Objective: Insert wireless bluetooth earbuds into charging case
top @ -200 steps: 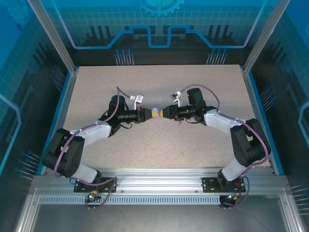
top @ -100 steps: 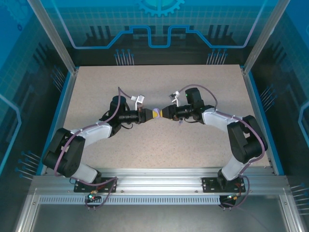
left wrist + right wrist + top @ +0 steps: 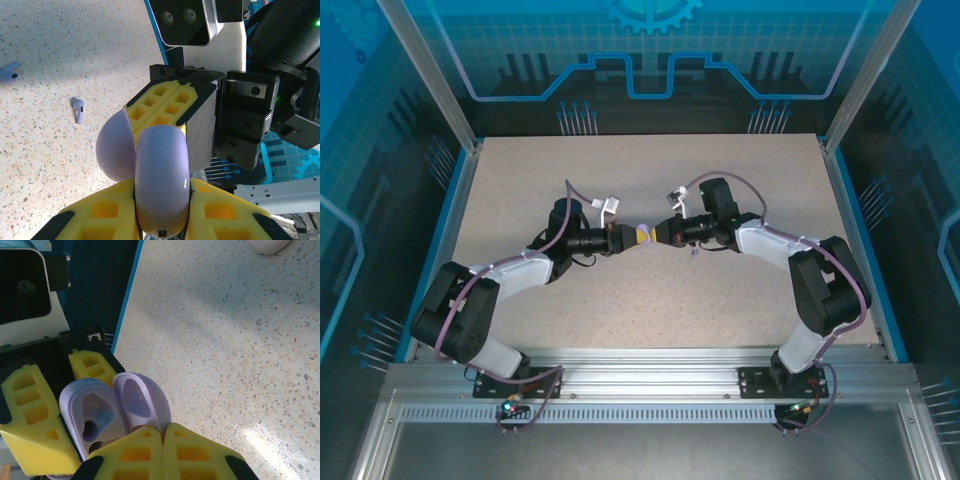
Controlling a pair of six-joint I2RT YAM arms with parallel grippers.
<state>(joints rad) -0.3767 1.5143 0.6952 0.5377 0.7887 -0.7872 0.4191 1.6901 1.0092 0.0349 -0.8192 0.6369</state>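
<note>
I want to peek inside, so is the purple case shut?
No, the purple case is hinged open, its two halves spread apart so their hollow insides show.

Left gripper [image 3: 630, 237] and right gripper [image 3: 654, 233] meet mid-table; bare table [image 3: 720, 300] around (two loose earbuds [image 3: 77, 109] [image 3: 9, 72]).

Left arm [image 3: 505, 278] and right arm [image 3: 810, 275] are pictured: black joint housings, pale grey link shells. Purple cables [image 3: 567, 192] are looped along both. Left gripper [image 3: 631, 236] and right gripper [image 3: 656, 232] are fitted with yellow pads [image 3: 165, 102], grid-pocketed, black-edged. Black mounting block [image 3: 245, 115] is fastened with dark screws. White camera housing [image 3: 200, 30] is set on right wrist, two round lenses showing. Green light [image 3: 316, 22] is lit.
</note>
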